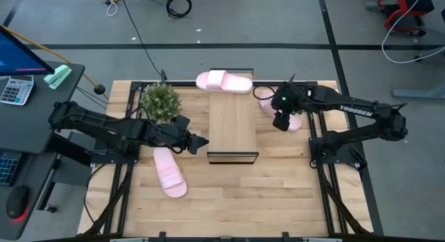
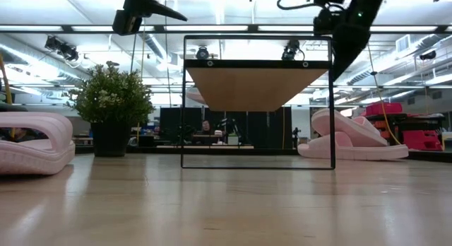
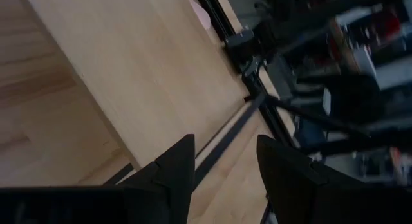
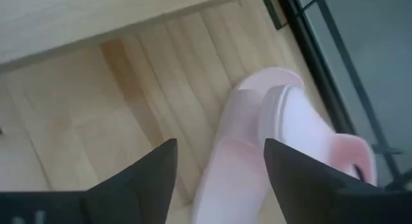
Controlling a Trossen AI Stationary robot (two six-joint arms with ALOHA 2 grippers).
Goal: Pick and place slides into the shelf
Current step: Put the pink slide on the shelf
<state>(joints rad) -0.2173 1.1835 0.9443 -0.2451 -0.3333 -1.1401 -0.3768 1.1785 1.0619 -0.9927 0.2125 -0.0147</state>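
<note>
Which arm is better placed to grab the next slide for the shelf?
The right. Its gripper is open directly above the slide beside the shelf. The left gripper is open too, but points at the shelf's edge, off from its nearest slide.

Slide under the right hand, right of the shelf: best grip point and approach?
Probably from above, with the right hand straddling the strap of the slide and closing across its width. The slide lies beside the shelf, strap arched above the sole, and the open fingers already frame it.
</note>
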